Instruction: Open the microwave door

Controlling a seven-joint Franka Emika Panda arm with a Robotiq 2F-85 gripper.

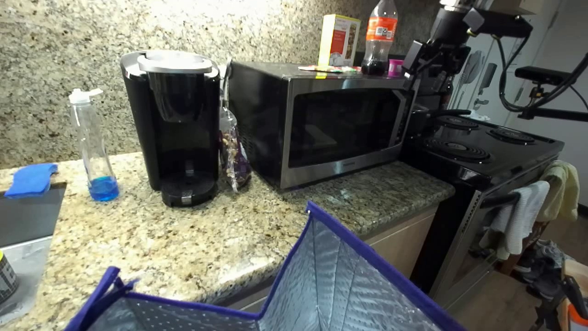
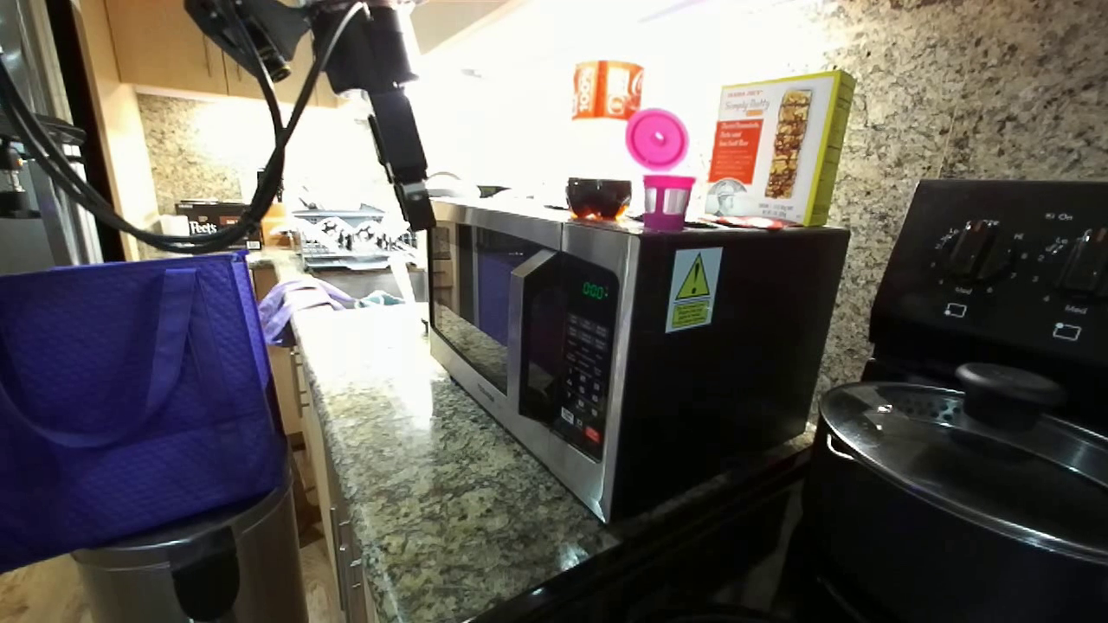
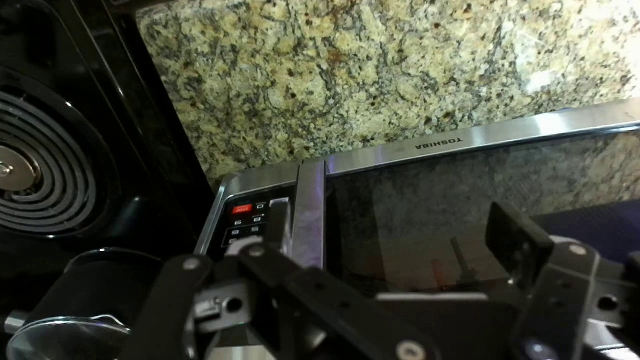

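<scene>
The microwave [image 1: 262, 119] stands on the granite counter, also in an exterior view [image 2: 736, 372] and the wrist view [image 3: 255, 179]. Its door [image 1: 344, 124], dark glass framed in steel, is closed; it also shows in an exterior view [image 2: 472, 290] and the wrist view [image 3: 430, 200]. The upright steel door handle [image 2: 524, 337] also shows in the wrist view [image 3: 309, 215]. My gripper [image 3: 390, 220] is open and points down, in front of the door's upper part [image 1: 427, 76] [image 2: 419, 208]. In the wrist view the handle appears between the fingers, near the left one; contact cannot be told.
A cola bottle [image 1: 379, 41], a snack box [image 1: 340, 41] and a pink cup [image 2: 666, 199] stand on the microwave. A black coffee maker [image 1: 179, 128] is beside it. A stove [image 1: 482, 151] with a lidded pot [image 2: 969, 519] adjoins. A purple bag [image 2: 130, 415] stands before the counter.
</scene>
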